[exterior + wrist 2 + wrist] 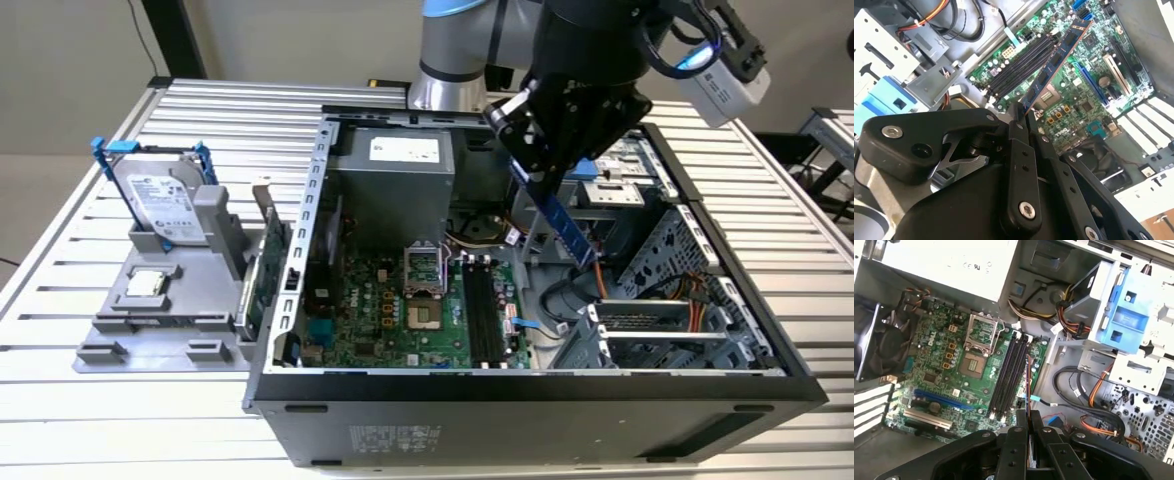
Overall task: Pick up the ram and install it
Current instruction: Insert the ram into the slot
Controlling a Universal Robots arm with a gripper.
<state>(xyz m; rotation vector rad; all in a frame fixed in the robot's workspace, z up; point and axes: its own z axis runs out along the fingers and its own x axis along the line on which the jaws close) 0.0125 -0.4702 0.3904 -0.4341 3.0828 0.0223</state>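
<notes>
My gripper (526,176) is shut on the ram (563,228), a long, thin blue-green stick with dark chips. The stick hangs tilted, its free end pointing down into the open computer case. It hovers above and to the exterior view's right of the black memory slots (483,312) on the green motherboard (387,320), touching neither. In the second wrist view the ram (1056,62) runs out from the black fingers (1016,125) over the slots (1021,65). In the first wrist view the ram (1028,385) shows edge-on beside the slots (1009,375), above the gripper (1028,416).
The case walls (314,230) ring the motherboard. A grey power supply (394,175) sits at the back, a drive cage (667,290) and loose cables (1074,390) to the exterior view's right. Outside the case, a grey fixture (160,320) holds a hard drive (160,200) and a green card (271,270).
</notes>
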